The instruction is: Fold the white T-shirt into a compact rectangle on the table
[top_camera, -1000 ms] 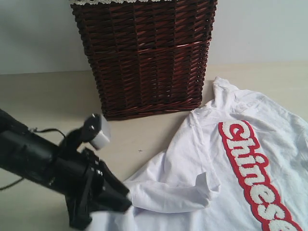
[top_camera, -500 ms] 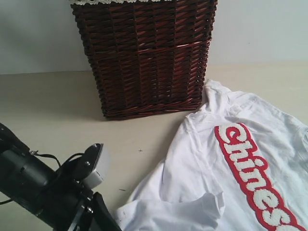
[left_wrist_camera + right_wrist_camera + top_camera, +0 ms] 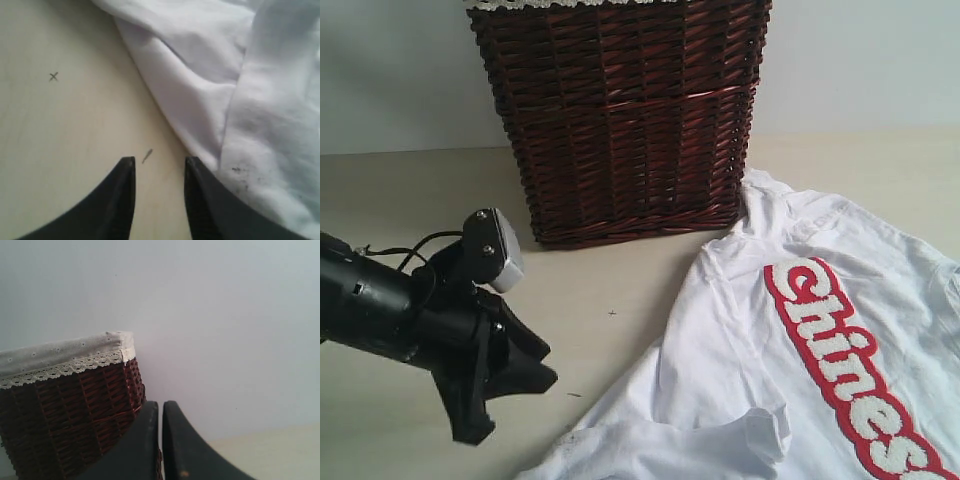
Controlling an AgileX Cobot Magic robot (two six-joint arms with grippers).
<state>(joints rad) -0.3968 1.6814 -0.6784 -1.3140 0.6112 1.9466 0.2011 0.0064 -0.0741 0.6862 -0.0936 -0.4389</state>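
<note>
While left jaws gape slightly — empty — beside the white T-shirt (image 3: 200,90), right jaws sit shut.

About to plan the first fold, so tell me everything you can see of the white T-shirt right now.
The white T-shirt looks like soft cotton, with fuzzy white letters on a red band. It lies unfolded and rumpled on the table, running past the exterior view's right and bottom edges, one sleeve flopped over. Its upper corner reaches the basket; contact is unclear. Dark specks mark the cloth beside the open left end effector, which holds nothing.
</note>
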